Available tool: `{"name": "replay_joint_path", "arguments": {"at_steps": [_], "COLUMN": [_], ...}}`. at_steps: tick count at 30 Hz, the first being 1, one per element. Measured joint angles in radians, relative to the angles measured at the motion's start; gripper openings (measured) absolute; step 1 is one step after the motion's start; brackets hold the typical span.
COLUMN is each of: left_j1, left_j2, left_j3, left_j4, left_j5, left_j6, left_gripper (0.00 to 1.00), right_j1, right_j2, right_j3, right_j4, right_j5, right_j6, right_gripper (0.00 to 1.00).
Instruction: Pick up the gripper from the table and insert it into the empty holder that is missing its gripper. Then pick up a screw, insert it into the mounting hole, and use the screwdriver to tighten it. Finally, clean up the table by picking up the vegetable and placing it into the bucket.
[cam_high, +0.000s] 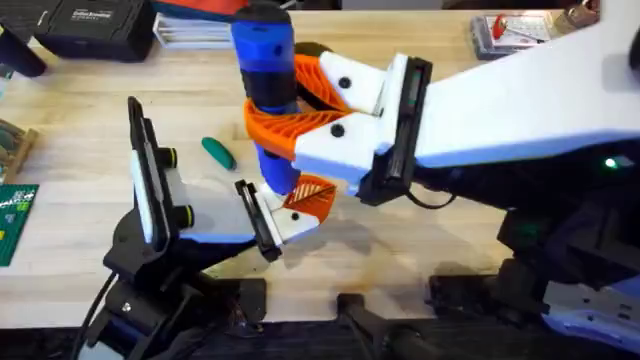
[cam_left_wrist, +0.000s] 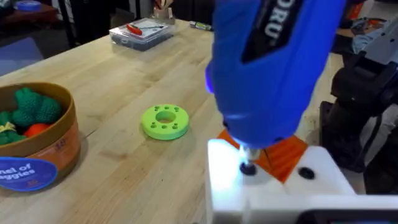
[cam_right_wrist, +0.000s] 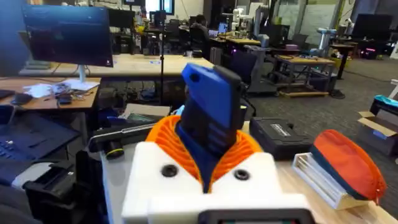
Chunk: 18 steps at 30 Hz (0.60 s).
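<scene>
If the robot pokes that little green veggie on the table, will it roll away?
Probably a little. The small teal-green oblong toy vegetable looks smooth and rounded, lying flat on the wooden table, so a sideways nudge may roll it. It also seems light, so it should lift easily.

Bright blue screwdriver (cam_high: 265, 60), teal-green vegetable (cam_high: 218, 152), lime-green disc (cam_left_wrist: 165, 121), brown-orange bucket (cam_left_wrist: 53, 146) with tan rim.

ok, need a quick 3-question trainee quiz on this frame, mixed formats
1. True or false: the right hand grips the blue screwdriver.
2. Multiple choice: the screwdriver tip sits at A) the green disc, B) a screw on the white holder, C) the bucket.
3. Fill in: the teal vegetable lies on the ____, not in the bucket.

Key: 1 true; 2 B; 3 table.
</scene>
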Motion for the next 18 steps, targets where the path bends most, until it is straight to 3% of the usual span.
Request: {"name": "replay_joint_path", "arguments": {"at_steps": [9,14,18], "left_j1": [0.0,0.0,0.0], "left_j2": [0.0,0.0,0.0], "left_j3": [0.0,0.0,0.001], "left_j4": [0.012,0.007,0.015], "left_j5": [-0.001,-0.005,-0.004], "left_j6": [0.0,-0.007,-0.003], "left_gripper": [0.006,0.006,0.006], "right_j1": [-0.018,-0.042,-0.046], "right_j2": [0.0,0.002,0.029], "right_j3": [0.001,0.101,0.185], "right_j4": [0.013,-0.195,-0.26], "right_j5": [-0.016,-0.032,-0.062], "right_j6": [0.001,0.001,-0.01], "right_gripper": [0.021,0.021,0.021]}}
